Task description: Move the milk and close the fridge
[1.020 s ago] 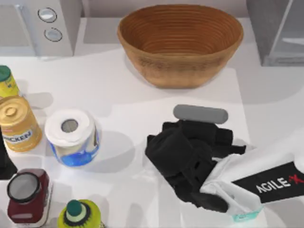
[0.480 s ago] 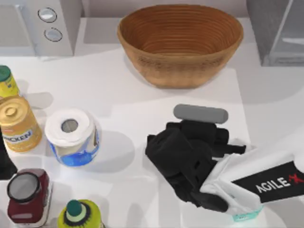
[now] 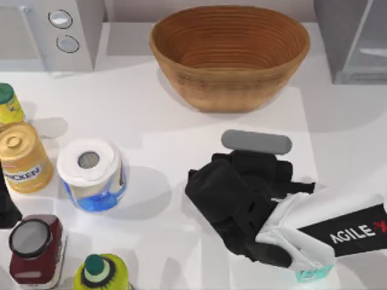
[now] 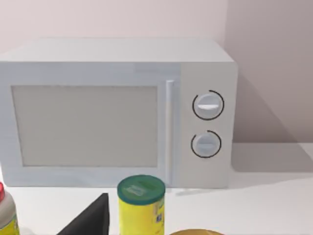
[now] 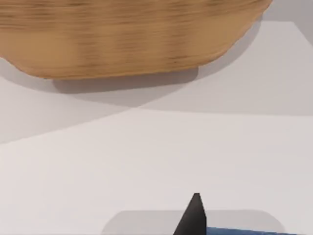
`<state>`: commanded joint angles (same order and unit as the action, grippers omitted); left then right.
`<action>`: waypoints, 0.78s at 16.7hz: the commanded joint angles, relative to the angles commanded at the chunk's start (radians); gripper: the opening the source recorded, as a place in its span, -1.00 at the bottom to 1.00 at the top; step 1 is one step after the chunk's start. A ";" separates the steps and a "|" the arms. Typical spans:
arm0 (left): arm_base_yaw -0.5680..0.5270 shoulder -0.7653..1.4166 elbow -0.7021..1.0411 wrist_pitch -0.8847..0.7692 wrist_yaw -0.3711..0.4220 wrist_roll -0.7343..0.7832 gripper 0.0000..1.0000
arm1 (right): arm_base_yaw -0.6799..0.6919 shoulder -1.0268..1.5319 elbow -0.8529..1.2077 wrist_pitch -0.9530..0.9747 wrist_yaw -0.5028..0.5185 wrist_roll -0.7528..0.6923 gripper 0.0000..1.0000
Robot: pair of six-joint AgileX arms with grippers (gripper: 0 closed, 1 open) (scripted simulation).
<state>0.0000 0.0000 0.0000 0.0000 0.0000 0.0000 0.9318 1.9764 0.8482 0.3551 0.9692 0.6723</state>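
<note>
The milk [image 5: 244,231] is almost wholly hidden: the right wrist view catches just a thin blue sliver of it at the frame's edge, beside one dark fingertip [image 5: 192,218], and from above the black bulk of the right end effector [image 3: 254,163] covers it. Whether those fingers are apart, together or clamped on the carton cannot be told. The right arm reaches in from the worktop's [image 3: 157,127] right side, its white sleeve slanting toward the centre, with the end effector low over the worktop just in front of the woven basket [image 3: 230,54]. A small grey rounded bar [image 3: 256,142] lies between the basket and the black wrist. The basket's inside looks bare. The fridge [image 3: 354,39] stands at the far right corner, cut off by the frame, so the position of its door is unclear. A teal carton [image 3: 311,275] peeks out under the right arm. The left arm is parked at the left edge, facing the microwave [image 4: 117,107] and a yellow green-lidded can [image 4: 141,203]. A toilet roll [image 3: 92,174] stands on the left.
</note>
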 joint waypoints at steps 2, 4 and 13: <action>0.000 0.000 0.000 0.000 0.000 0.000 1.00 | 0.000 -0.035 0.010 -0.042 -0.001 0.000 -1.00; 0.000 0.000 0.000 0.000 0.000 0.000 1.00 | 0.002 -0.065 0.021 -0.078 -0.001 0.001 -1.00; 0.000 0.000 0.000 0.000 0.000 0.000 1.00 | -0.086 -0.135 -0.031 0.022 -0.113 -0.081 -1.00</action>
<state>0.0000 0.0000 0.0000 0.0000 0.0000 0.0000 0.8457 1.8416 0.8170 0.3773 0.8567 0.5917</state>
